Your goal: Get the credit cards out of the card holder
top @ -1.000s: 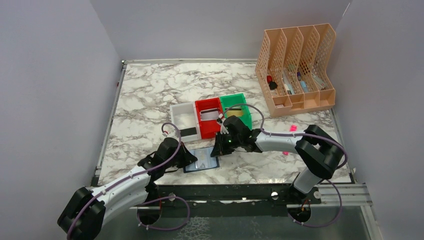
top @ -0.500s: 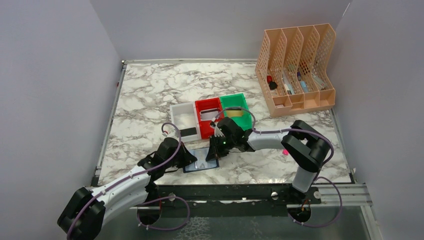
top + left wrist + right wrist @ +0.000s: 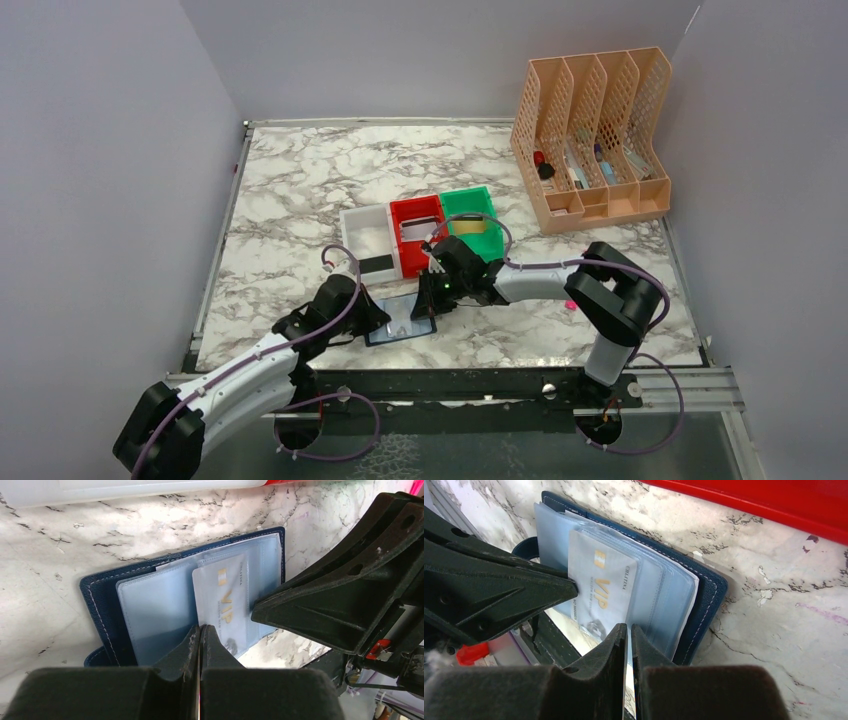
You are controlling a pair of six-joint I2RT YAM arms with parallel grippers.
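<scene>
Right wrist view: open card holder (image 3: pixel 711 600) at frame centre, pinned by the clenched left gripper (image 3: pixel 573 586) so the credit card (image 3: pixel 599 590) still in the holder can be withdrawn

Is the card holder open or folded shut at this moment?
Open. The navy card holder lies spread on the marble table, its clear sleeves facing up, with a silvery VIP card showing.
</scene>
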